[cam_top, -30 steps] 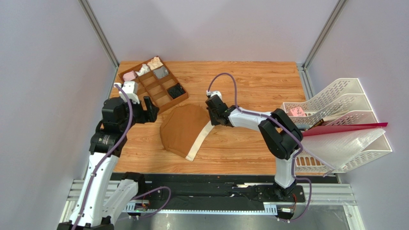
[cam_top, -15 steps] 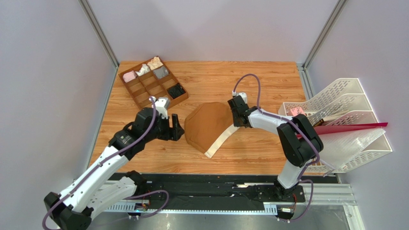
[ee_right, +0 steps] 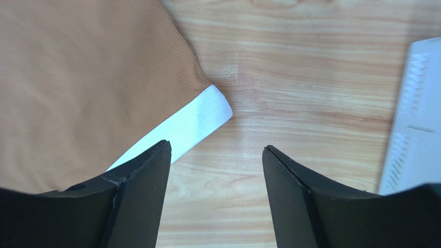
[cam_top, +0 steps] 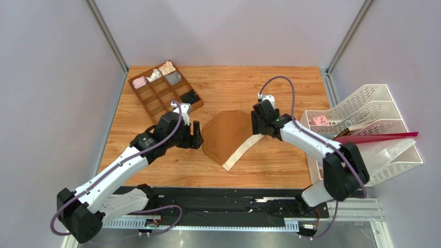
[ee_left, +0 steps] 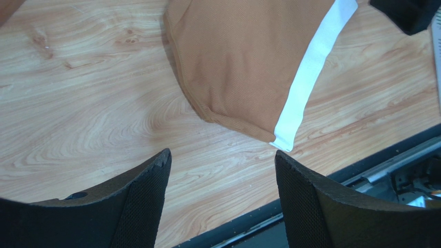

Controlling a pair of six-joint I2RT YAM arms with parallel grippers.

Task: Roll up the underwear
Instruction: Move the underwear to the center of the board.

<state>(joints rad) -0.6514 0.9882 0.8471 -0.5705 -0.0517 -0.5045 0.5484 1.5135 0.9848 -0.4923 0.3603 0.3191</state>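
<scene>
The wooden desk (cam_top: 279,88) carries everything. At its right edge stands a white stack of mesh letter trays (cam_top: 373,102), with a red folder (cam_top: 380,138) sticking out of one tier and a small pink thing (cam_top: 321,120) lying in another.

The underwear (cam_top: 225,135) lies flat near the middle of the desk, between the two arms. It is brown, and its cream-white band runs along the right edge, from the far right corner down to the near tip.

In the far left corner sits a brown divider box (cam_top: 155,98), set at a slant. A pink bundle (cam_top: 138,81), a white bundle (cam_top: 154,76), a pale one (cam_top: 167,67), a grey one (cam_top: 173,77) and a black one (cam_top: 189,97) each fill a compartment.

The left hand (cam_top: 198,135) hangs just beside the left edge of the underwear. Its wrist view shows the fingers (ee_left: 140,201) spread wide with only bare wood between them, and the garment lies beyond the tips.

The right hand (cam_top: 257,126) is over the far right corner of the underwear. It too is spread wide and grips nothing. In its wrist view the end of the white band lies by the left finger (ee_right: 140,196), and whether that finger touches the cloth cannot be told.
</scene>
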